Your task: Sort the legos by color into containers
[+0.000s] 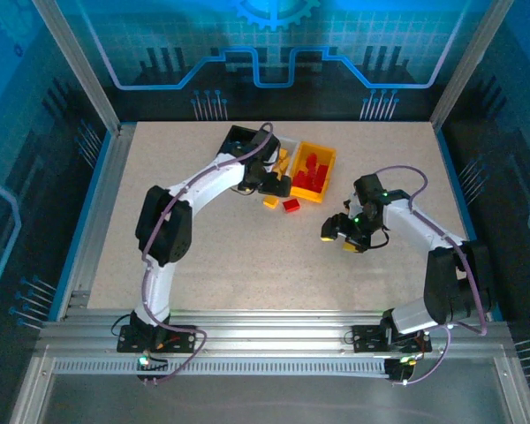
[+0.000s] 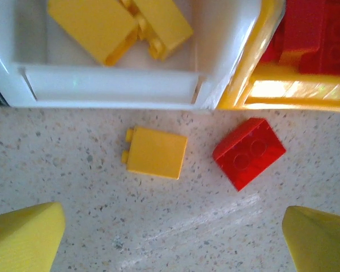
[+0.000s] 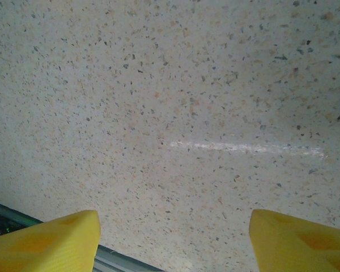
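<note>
The left end effector is wide open and holds nothing. Its two fingers sit far apart over the tabletop. Two loose bricks lie just ahead of it, between it and the bins. The yellow brick is ahead and a bit to the left. It lies on its side, and its bumps seem to point left. The red brick is ahead and to the right, bumps up, turned at a slant. The two are near each other but do not touch.

These bricks look small, light and hard. I think a squeeze will not bend or break them. Their sides are smooth and shiny, so one may slip or pop out if pinched at a corner. The best hold is across two flat sides, at the middle. The red one sits crooked, so the fingers should turn to match it.

Past the bricks, the white bin is straight ahead, with two yellow bricks inside. The yellow bin touches it on the right and holds a red pile. The black bin is on the left, and its inside is mostly out of view.

The right end effector is well off to the right. It is partly open and empty over bare tabletop.
</note>
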Motion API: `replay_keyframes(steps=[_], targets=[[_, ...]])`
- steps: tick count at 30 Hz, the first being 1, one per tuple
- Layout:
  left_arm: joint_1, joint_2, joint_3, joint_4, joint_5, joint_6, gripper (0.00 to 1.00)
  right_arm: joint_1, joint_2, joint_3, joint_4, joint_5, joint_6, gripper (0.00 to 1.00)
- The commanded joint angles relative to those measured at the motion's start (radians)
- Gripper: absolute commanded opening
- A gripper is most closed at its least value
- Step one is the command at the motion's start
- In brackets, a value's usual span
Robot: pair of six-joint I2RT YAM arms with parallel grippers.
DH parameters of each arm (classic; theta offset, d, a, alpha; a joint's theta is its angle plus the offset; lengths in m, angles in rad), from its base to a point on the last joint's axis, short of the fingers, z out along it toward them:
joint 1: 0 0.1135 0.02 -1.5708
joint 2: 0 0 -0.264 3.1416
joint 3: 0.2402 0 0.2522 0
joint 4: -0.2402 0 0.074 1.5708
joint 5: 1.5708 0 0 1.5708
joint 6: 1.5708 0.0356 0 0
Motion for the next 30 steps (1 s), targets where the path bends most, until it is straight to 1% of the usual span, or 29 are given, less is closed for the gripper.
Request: replay_keyframes(steps=[1,6,15,23,27,30], targets=[[-0.007,-0.054,-0.080,0.078,0.034,-0.001,0.99,0.019,-0.013,0.035,-0.001,-0.014,0.012,0.72],[-0.011,-0.047,-0.118,0.103,0.047,0.014,0.99,0.019,-0.020,0.046,-0.003,-0.013,0.022,0.72],[-0.011,-0.005,-0.084,0.093,0.047,0.020,0.99,0.019,-0.060,0.022,-0.014,-0.004,0.025,0.73],[-0.011,0.030,-0.064,0.088,0.040,0.022,0.99,0.019,-0.058,0.031,-0.030,-0.006,0.020,0.73],[-0.011,0.066,-0.041,0.070,0.025,0.037,0.95,0.019,-0.060,0.032,-0.038,-0.004,0.018,0.73],[-0.011,0.088,-0.024,0.067,0.010,0.076,0.91,0.018,-0.063,0.023,-0.041,-0.004,0.020,0.73]])
